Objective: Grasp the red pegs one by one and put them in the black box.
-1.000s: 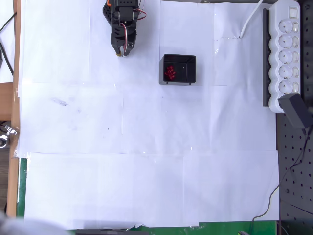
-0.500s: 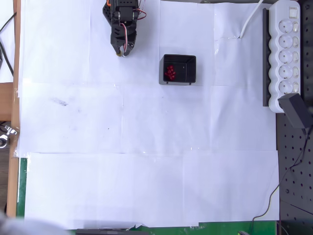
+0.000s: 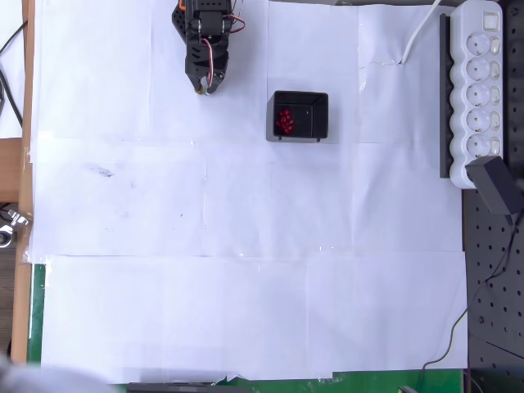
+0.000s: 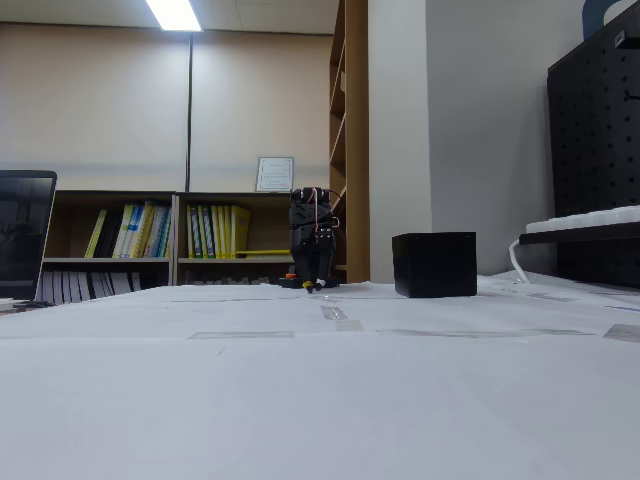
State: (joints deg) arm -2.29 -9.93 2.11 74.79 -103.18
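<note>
pegs (image 3: 284,121) lie clustered in the box (image 3: 300,115); end effector (image 3: 205,88) rests left, fingers together, empty.

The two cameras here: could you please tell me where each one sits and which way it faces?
Overhead view: above the table, looking straight down at the white paper; the arm and gripper at top, the red pegs in the black box.
Fixed view: at table height, looking across towards the bookshelves; the folded arm faces it.
Shared: gripper and black box.
</note>
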